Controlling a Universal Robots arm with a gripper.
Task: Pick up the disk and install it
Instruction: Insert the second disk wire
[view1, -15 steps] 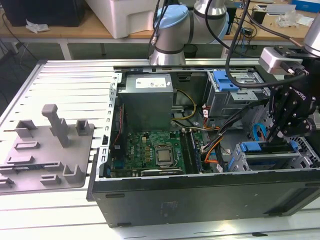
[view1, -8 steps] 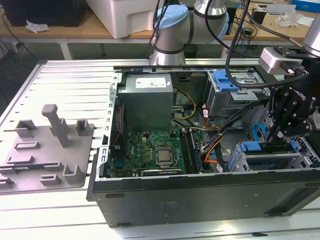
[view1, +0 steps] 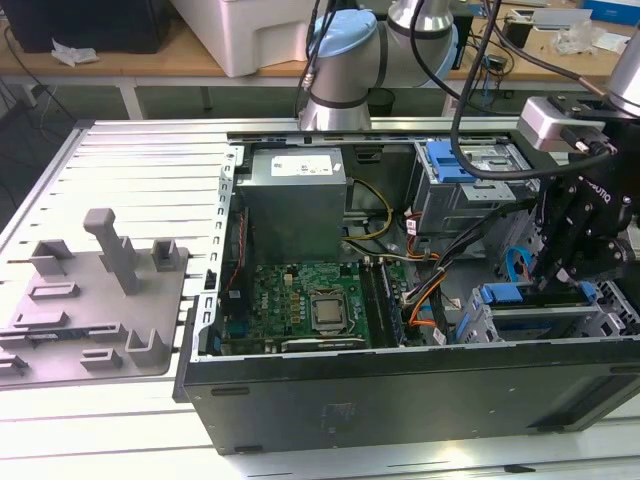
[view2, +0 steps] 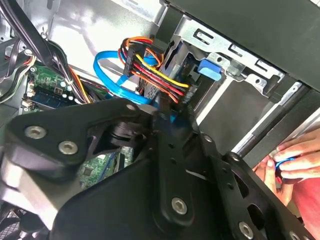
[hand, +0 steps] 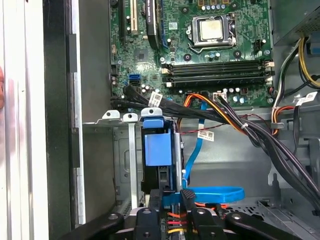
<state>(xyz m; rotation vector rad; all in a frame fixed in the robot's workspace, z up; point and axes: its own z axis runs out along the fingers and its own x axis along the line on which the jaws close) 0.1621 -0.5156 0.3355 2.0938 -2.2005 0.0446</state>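
claw: black claw (view1: 570, 262) is down inside the open PC case (view1: 400, 400), over the drive cage (view1: 535, 320) at the case's front corner; can't tell from any view whether it is open or closed on something
disk: the disk (hand: 159, 150) sits edge-on in the drive cage, blue carrier frame showing at its end; in the first wrist view it stands in the slot directly in front of the claw links
disk, exterior view: blue carrier edge (view1: 512, 294) visible atop the cage, just below the claw
cables: orange/red/yellow power bundle (view2: 150, 70) and a flat blue SATA cable (view2: 112, 75) run right next to the cage; blue cable loops beside the disk in the first wrist view (hand: 215, 192)
motherboard: green board (view1: 310, 305) with a silver-topped CPU in its socket (view1: 327, 312) lies in the case floor, next to the cage
PSU: grey power-supply box (view1: 295, 200) at the rear of the case, well apart from the claw
second bay: upper cage with blue latch (view1: 450, 160) behind the claw
hand: a person's fingers (view2: 295, 160) at the case edge in the second wrist view, pinching something small and blue
fixture: grey moulded tray (view1: 95, 300) on the slatted bench (view1: 150, 140), outside the case
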